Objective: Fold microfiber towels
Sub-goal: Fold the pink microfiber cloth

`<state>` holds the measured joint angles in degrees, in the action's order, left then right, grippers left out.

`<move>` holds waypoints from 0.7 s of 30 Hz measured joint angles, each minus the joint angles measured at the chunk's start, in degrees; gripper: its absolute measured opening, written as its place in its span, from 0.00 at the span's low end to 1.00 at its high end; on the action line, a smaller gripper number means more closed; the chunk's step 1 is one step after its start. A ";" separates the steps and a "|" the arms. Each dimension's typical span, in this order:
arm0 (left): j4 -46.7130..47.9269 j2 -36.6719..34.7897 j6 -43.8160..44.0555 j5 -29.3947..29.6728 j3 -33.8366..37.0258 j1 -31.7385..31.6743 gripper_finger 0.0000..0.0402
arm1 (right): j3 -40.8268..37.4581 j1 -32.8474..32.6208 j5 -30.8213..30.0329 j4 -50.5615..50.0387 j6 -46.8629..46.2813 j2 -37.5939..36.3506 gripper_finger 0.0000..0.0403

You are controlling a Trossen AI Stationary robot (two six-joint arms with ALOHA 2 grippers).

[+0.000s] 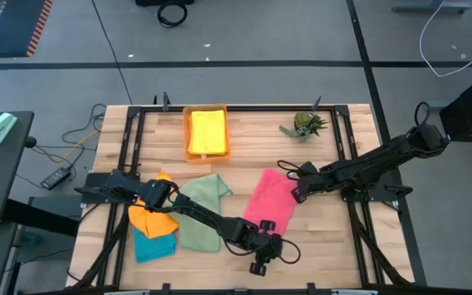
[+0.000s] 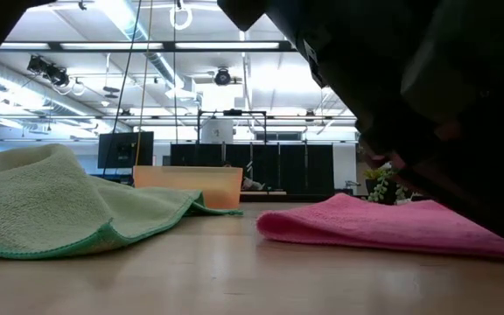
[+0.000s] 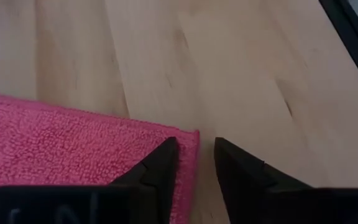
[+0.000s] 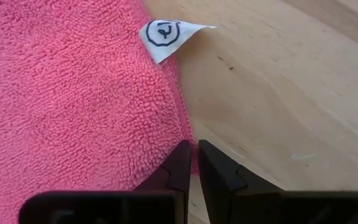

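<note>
A pink towel (image 1: 267,201) lies flat on the wooden table, right of centre, and both grippers are at it. My left gripper (image 3: 196,155) is at its near right corner (image 3: 188,140). It is open, with one finger over the cloth and one over bare wood. My right gripper (image 4: 194,158) is shut on the towel's right edge, a little way from a white label (image 4: 166,37). In the high view the left gripper (image 1: 273,246) reaches in from the left and the right gripper (image 1: 296,195) from the right. My left gripper stands astride the pink towel's corner edge (image 3: 194,146), slanting down; I cannot tell whether a finger touches the cloth. My right gripper pinches the towel's right edge (image 4: 187,134) between its two fingers, coming steeply from above. The towel lies flat on the table.
A sage green towel (image 1: 201,213), an orange towel (image 1: 154,215) and a teal towel (image 1: 154,244) lie at the near left under my left arm. At the back stand an orange tray (image 1: 188,131) holding a yellow towel (image 1: 208,129) and a small plant (image 1: 306,124).
</note>
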<state>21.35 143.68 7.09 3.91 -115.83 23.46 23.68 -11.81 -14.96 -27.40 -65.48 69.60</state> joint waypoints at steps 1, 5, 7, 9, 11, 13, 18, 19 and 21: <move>-0.21 0.00 0.01 -0.46 0.00 0.02 0.28 | 0.02 0.00 -0.11 -0.04 0.01 0.02 0.09; -0.31 0.00 0.05 -0.92 0.00 0.00 0.24 | 0.00 0.00 -0.72 -0.09 0.07 0.02 0.09; -0.27 0.00 0.15 -0.94 0.00 0.02 0.19 | 0.00 0.00 -0.93 -0.09 0.07 0.02 0.09; -0.25 0.00 0.17 -0.97 0.00 0.02 0.12 | 0.00 0.00 -1.05 -0.11 0.07 0.02 0.09; -0.23 0.00 0.23 -0.97 0.00 0.02 0.05 | 0.00 0.00 -1.09 -0.15 0.11 0.02 0.09; -0.22 0.00 0.23 -0.95 0.00 0.02 0.02 | 0.00 0.00 -1.16 -0.15 0.86 0.02 0.09; 1.14 -0.85 0.20 0.01 0.02 0.02 0.02 | -0.11 0.07 0.10 -0.44 3.45 -1.87 0.04; 1.96 -1.36 0.07 1.04 0.06 0.04 0.01 | -0.11 0.06 0.42 -0.42 3.82 -3.14 0.02; 3.43 -2.50 -0.07 3.20 0.07 0.09 0.02 | -0.09 0.00 0.70 -1.09 3.54 -6.12 0.02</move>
<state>24.78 141.18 7.03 7.11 -115.77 23.55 23.60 -11.81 -14.26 -28.49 -61.94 63.48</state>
